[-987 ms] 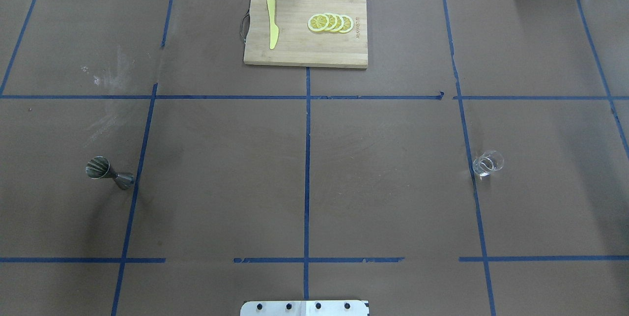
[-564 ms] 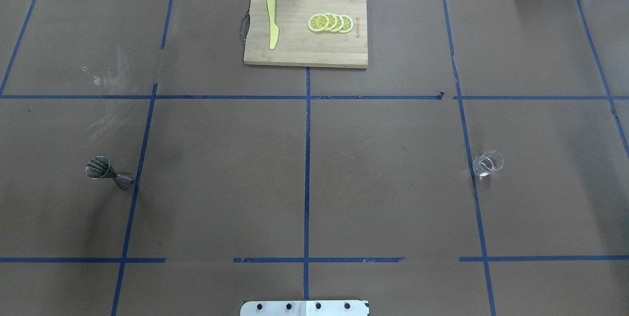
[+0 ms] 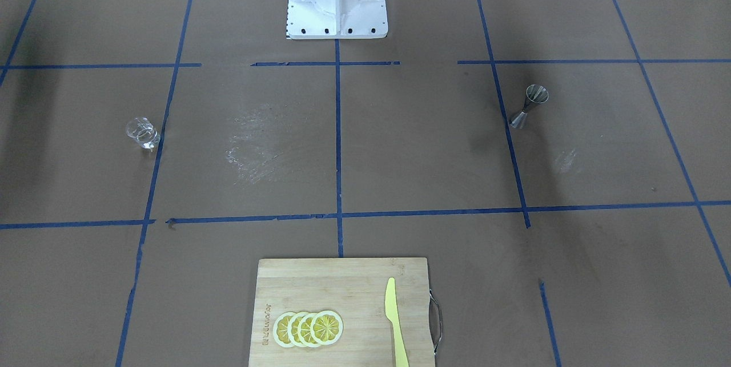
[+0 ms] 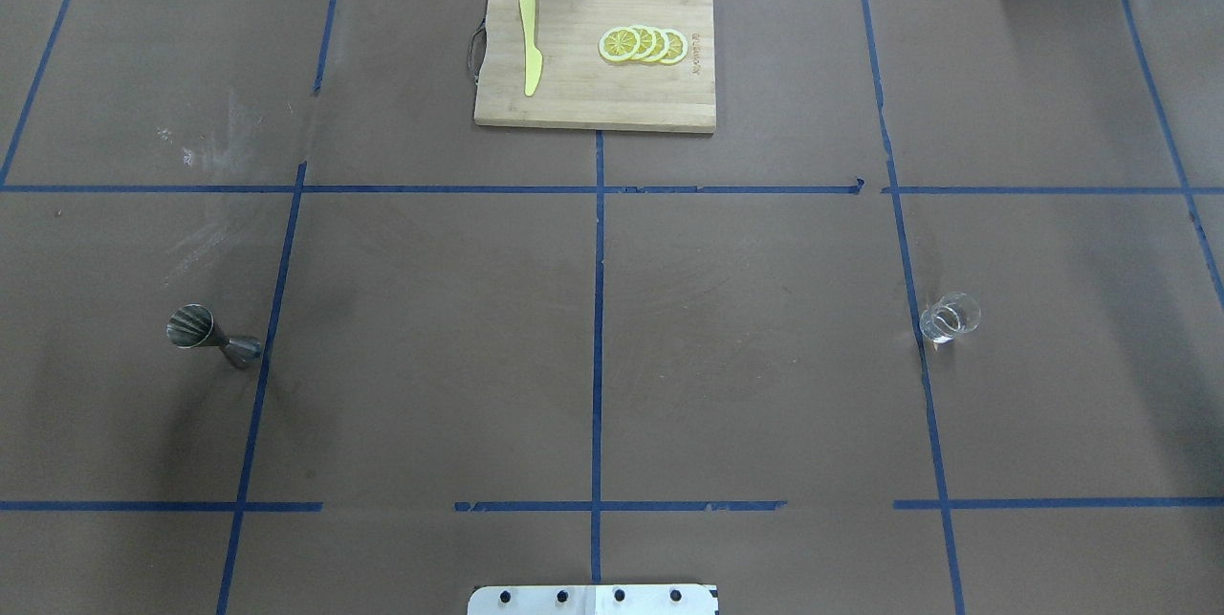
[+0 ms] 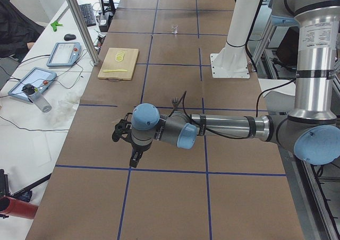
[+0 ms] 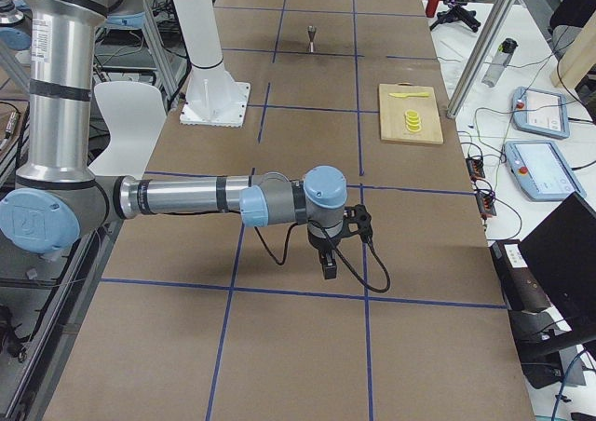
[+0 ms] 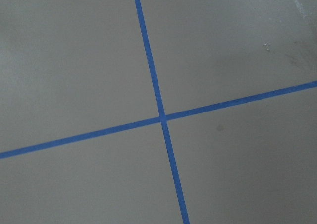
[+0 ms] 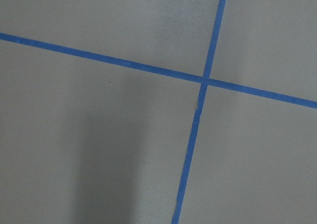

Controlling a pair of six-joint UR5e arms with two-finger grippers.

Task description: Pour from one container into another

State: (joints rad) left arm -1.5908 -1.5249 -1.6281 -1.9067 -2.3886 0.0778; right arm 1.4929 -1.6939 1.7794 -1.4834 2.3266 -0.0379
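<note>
Brown-papered table (image 4: 430, 309), blue tape grid. Glass cup (image 4: 950, 318) upright toward the table's right end. Metal jigger (image 4: 212, 337) upright toward the left end, well apart from the cup. Cutting board (image 4: 574, 103) at far edge, centre. Left gripper (image 5: 136, 158) and right gripper (image 6: 330, 269) point down near opposite ends; whether fingers are apart or together cannot be told.

The clear glass (image 4: 950, 318) stands upright on the robot's right side. The grey metal jigger (image 4: 212, 338), hourglass-shaped, stands upright well apart on the left.
</note>
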